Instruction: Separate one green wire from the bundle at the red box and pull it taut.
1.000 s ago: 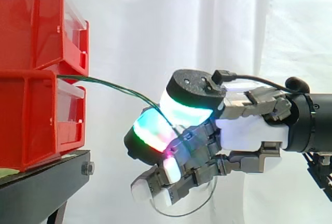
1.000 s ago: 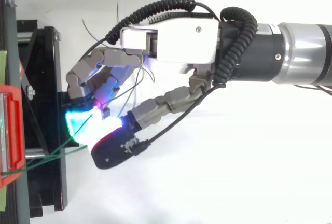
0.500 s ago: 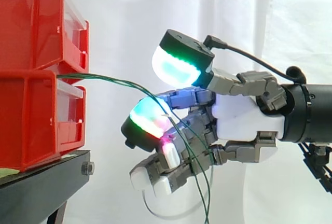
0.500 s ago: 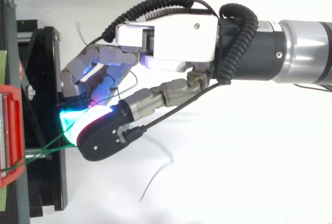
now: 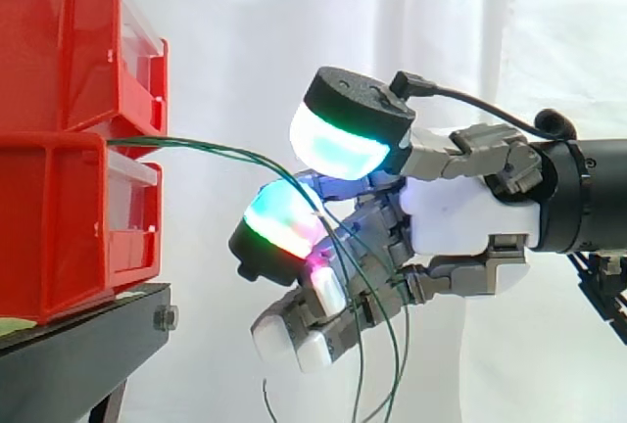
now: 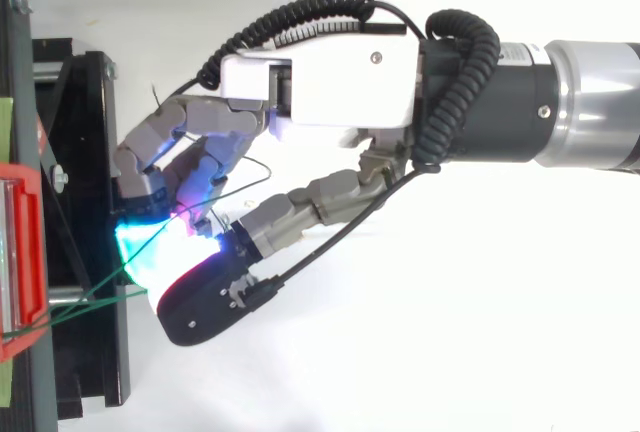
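wires: green wires [image 5: 176, 143] run slack from the red bins [image 5: 59, 208] into the hand [image 5: 460, 217], tails hanging below it.
hold: cannot tell whether it clamps them.
risk: several strands caught together, so pulling tautens the whole bundle, or all slip free.

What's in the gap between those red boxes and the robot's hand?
Green wires span it, running from the red boxes to the hand; otherwise just white curtain behind. The side view shows this.

Red bins [image 5: 59, 149] at 9 o'clock, atop black stand [image 5: 78, 350]. Thin dark-green wires [image 5: 225, 154]. Hand [image 5: 470, 227]: white palm, grey links; pads [image 5: 338, 144] glowing cyan-green, magenta and white toward 9 o'clock. White curtain [image 5: 294, 31].
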